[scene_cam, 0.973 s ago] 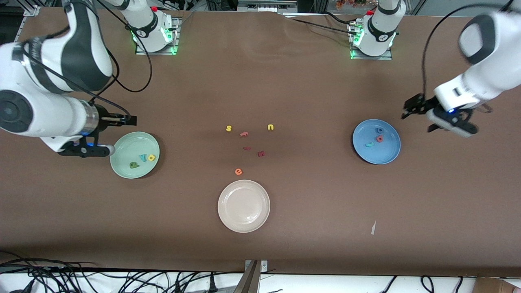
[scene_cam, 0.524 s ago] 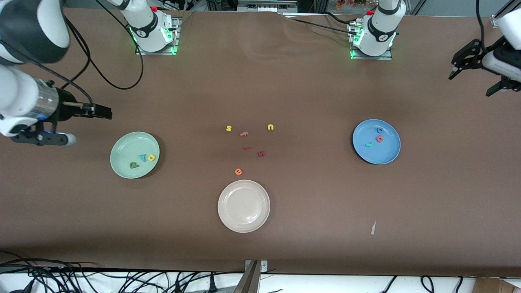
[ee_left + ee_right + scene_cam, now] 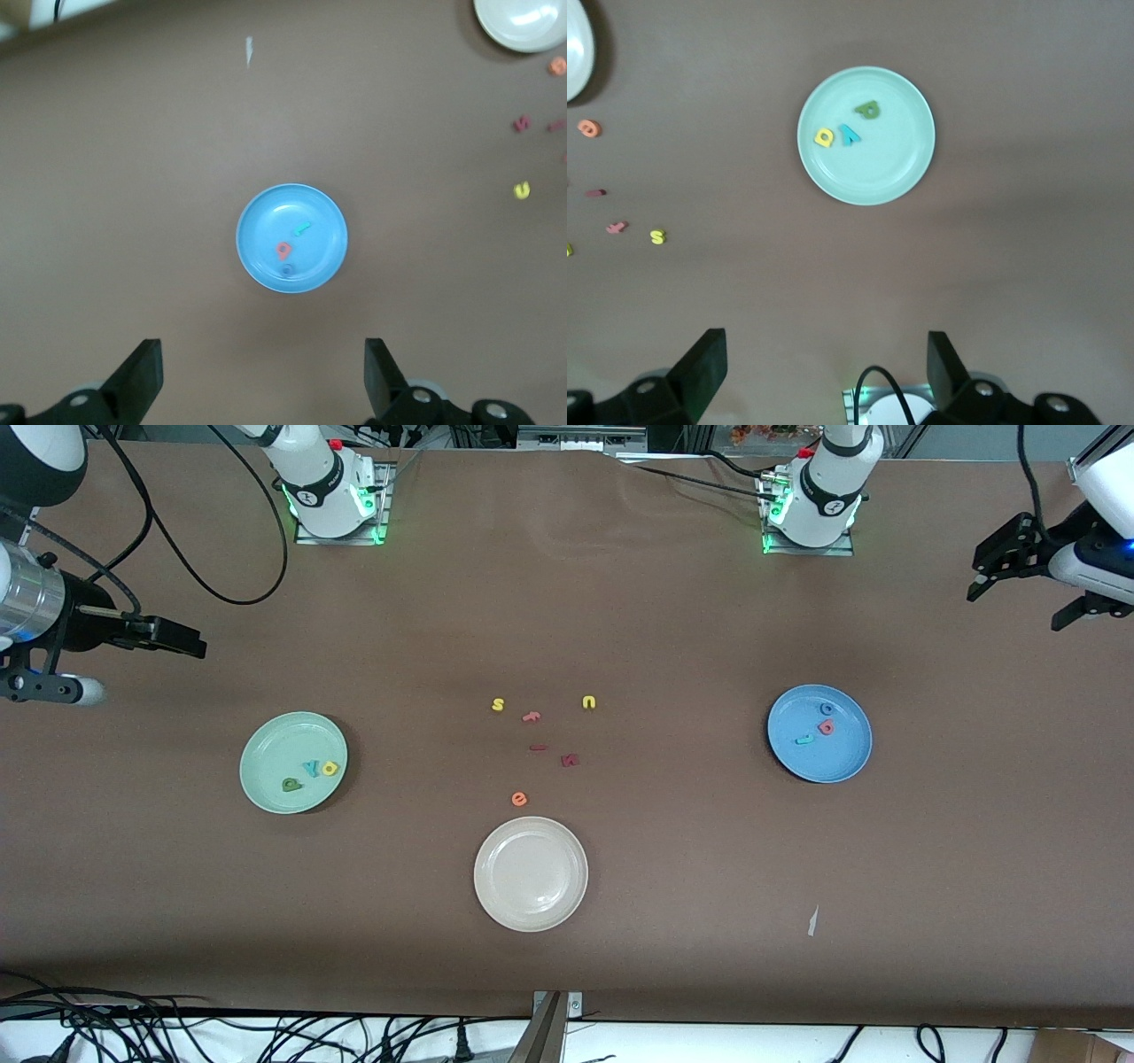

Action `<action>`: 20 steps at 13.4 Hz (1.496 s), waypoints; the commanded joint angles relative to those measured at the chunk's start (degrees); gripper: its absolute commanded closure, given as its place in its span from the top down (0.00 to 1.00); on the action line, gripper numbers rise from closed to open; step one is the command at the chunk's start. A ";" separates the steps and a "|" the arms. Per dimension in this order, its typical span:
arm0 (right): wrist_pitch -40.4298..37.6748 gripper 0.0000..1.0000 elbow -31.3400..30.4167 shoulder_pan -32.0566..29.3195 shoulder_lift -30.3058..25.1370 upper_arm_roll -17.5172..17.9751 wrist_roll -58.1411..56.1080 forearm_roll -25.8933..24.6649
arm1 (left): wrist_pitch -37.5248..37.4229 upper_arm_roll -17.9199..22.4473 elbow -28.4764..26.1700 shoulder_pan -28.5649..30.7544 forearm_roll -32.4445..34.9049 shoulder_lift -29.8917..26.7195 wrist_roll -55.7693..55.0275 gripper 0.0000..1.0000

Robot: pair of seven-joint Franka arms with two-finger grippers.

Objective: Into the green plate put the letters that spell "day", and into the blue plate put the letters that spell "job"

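Observation:
The green plate (image 3: pixel 266 737) (image 3: pixel 877 173) holds the yellow "d" (image 3: pixel 330 768) (image 3: pixel 824 136), the teal "y" (image 3: pixel 312 767) (image 3: pixel 848 135) and the dark green "a" (image 3: pixel 290 785) (image 3: pixel 868 109). In the blue plate (image 3: pixel 842 757) (image 3: pixel 266 217) lie the blue "o" (image 3: pixel 827 708) (image 3: pixel 287 268), the salmon "b" (image 3: pixel 826 727) (image 3: pixel 283 251) and the teal "j" (image 3: pixel 804 740) (image 3: pixel 303 228). My right gripper (image 3: pixel 182 640) (image 3: pixel 826 376) hangs open and empty, high over bare table at the right arm's end. My left gripper (image 3: pixel 1015 609) (image 3: pixel 263 381) is likewise open and empty, high over the left arm's end.
A cream-white plate (image 3: pixel 505 846) sits nearest the front camera, mid-table. Loose letters lie in the middle: yellow "s" (image 3: pixel 498 705), a pinkish-red letter, yellow "u" (image 3: pixel 589 702), a dark red bar (image 3: pixel 537 747), dark red "k" (image 3: pixel 569 760), orange "e" (image 3: pixel 519 799). A white scrap (image 3: pixel 811 921) lies on the cloth.
Both arms have risen and drawn away from their plates toward the table's ends. The letters and plates have not moved.

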 commanded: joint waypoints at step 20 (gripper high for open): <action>4.97 1.00 -2.29 -0.63 -0.27 1.82 1.13 -1.55 | -2.17 0.48 3.82 -0.94 1.04 2.75 -10.88 1.00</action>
